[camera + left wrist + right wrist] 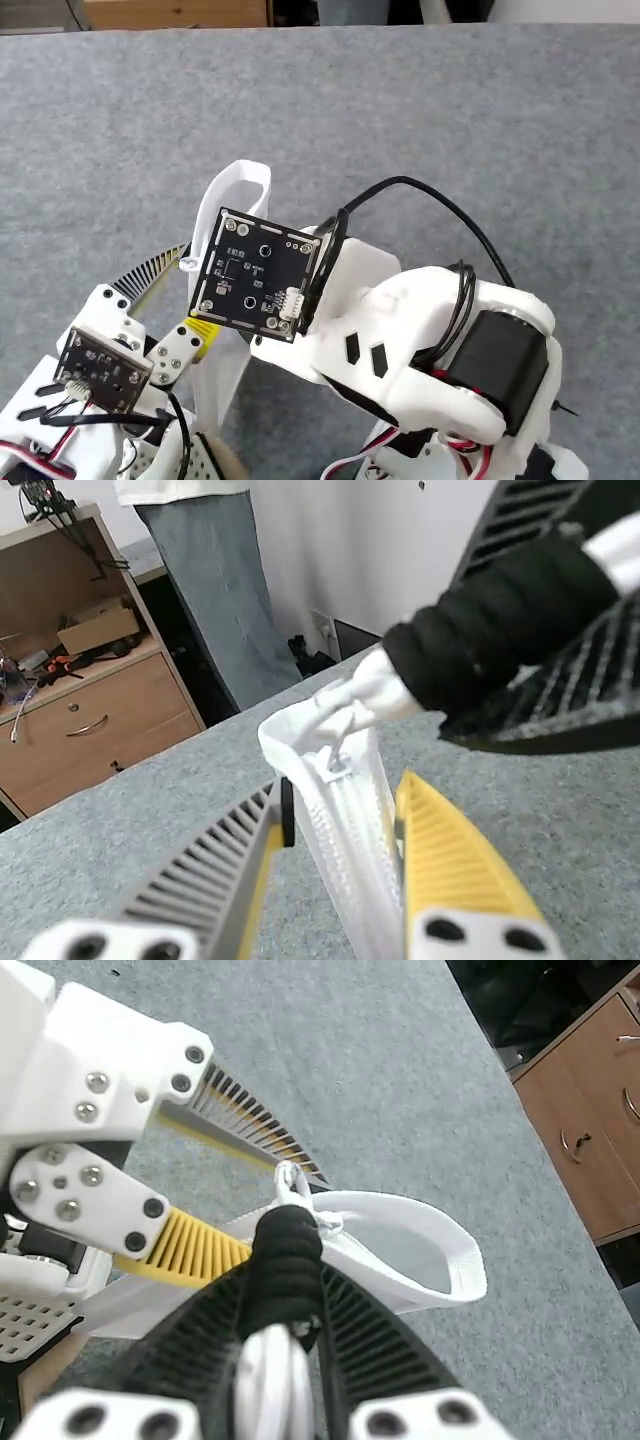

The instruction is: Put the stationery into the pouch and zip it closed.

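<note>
Right gripper (288, 1235) sits closest, its black fingers squeezed together at the top edge of the white pouch (400, 1250); it seems to pinch the little zip tab (290, 1178), though that part is hard to see; left gripper (345, 795) has its yellow and grey fingers still open around the pouch's sides, lower down; the pouch stands up on the grey table (450, 120) between both arms; its mouth gapes open past the zip tab.
</note>
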`<state>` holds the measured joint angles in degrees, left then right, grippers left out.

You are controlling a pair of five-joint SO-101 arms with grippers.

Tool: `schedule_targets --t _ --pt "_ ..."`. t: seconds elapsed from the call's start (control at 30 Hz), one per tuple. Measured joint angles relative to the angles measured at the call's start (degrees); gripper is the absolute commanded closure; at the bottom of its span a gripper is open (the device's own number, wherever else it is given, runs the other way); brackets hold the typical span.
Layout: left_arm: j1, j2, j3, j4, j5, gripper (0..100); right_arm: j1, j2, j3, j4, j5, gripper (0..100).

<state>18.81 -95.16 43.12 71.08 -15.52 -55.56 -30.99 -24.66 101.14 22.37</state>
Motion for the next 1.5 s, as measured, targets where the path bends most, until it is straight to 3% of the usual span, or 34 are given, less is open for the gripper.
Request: schedule_targets --t 0.1,0.3,0.73,1.2,1.5 --pt "0.0 0.0 0.09 -0.09 -0.09 82 0.0 0.0 0.0 0.0 0.0 98.7" --pt "0.0 0.0 0.09 -0.09 0.09 98 0.0 0.0 0.0 0.0 0.0 98.7" --pt "0.0 0.0 -0.62 3.43 0.09 97 0.44 0.09 0.09 0.0 -0.7 98.7" --pt "2.29 0.0 -11.6 15.82 0.09 97 11.87 0.09 2.55 -0.35 4.66 98.7" --pt "2.29 0.26 -11.78 17.58 0.09 97 22.77 0.0 19.08 -14.07 9.93 98.7"
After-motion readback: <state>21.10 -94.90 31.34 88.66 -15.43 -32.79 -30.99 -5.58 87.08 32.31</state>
